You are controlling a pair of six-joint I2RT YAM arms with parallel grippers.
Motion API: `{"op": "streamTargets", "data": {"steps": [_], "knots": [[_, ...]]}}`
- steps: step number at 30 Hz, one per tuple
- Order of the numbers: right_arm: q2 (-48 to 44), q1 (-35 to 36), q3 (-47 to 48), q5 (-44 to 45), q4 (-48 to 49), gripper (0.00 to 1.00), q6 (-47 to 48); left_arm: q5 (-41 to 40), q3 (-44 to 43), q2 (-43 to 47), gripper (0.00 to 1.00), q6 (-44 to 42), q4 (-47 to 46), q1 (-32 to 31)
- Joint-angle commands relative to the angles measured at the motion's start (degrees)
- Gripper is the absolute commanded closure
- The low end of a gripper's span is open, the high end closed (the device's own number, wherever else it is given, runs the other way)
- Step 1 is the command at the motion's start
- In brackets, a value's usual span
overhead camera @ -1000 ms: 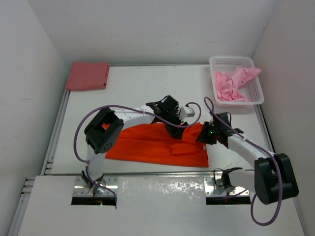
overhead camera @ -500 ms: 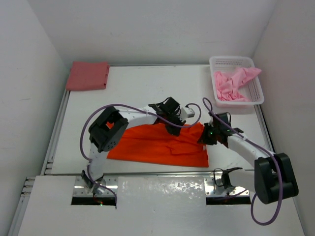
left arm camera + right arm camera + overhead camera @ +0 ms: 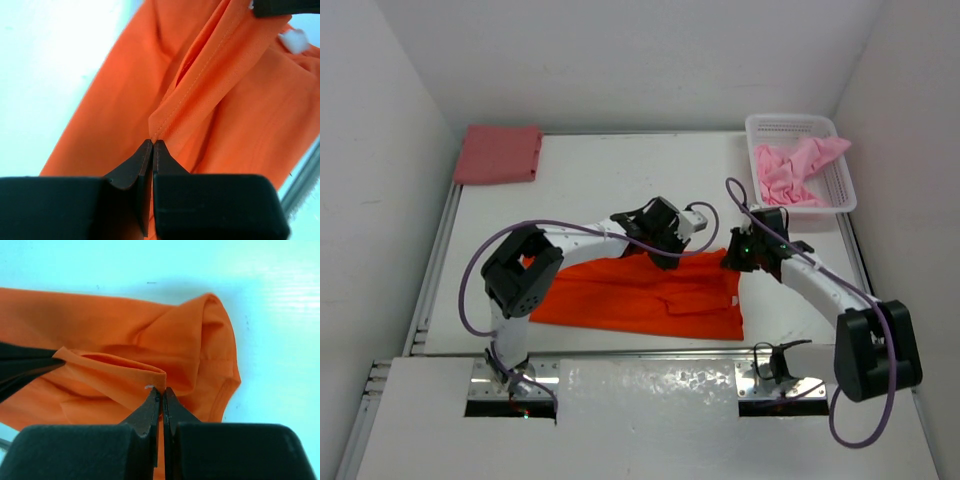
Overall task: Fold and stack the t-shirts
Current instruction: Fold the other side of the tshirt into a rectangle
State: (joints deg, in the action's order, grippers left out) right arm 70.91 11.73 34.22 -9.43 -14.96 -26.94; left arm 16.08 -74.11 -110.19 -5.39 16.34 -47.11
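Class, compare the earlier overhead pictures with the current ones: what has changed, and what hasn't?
Both grippers closed: the left gripper and right gripper now pinch the far edge of the orange t-shirt and have shifted slightly away from the bases. The folded rose-red t-shirt and the pink t-shirt in the basket stayed put.

The orange t-shirt (image 3: 620, 300) is plain and bright, seams stitched the same colour. The folded t-shirt (image 3: 500, 153) is dusty rose-red, the crumpled t-shirt (image 3: 790, 172) light pink. The basket (image 3: 788, 126) is white with rows of small holes. The tabletop (image 3: 600, 180) is white.
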Motion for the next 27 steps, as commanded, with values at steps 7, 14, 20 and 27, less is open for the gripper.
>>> {"op": "streamTargets", "data": {"steps": [7,14,20,27], "knots": [[10.46,-0.12,8.05,2.66,1.87,1.00,0.66,-8.16,-0.07,-1.42,1.00,3.11,-1.49,1.41],[16.35,-0.12,10.69,3.62,0.81,0.78,2.33,-4.21,-3.06,-6.26,0.81,2.13,2.38,1.32],[14.97,-0.30,15.08,6.88,-3.66,0.52,4.26,-8.87,-6.14,-6.09,0.51,1.17,5.28,1.67],[5.74,-0.30,12.02,3.47,-4.55,0.51,-0.03,-7.46,-6.13,-3.63,0.49,1.34,5.45,1.67]]}}
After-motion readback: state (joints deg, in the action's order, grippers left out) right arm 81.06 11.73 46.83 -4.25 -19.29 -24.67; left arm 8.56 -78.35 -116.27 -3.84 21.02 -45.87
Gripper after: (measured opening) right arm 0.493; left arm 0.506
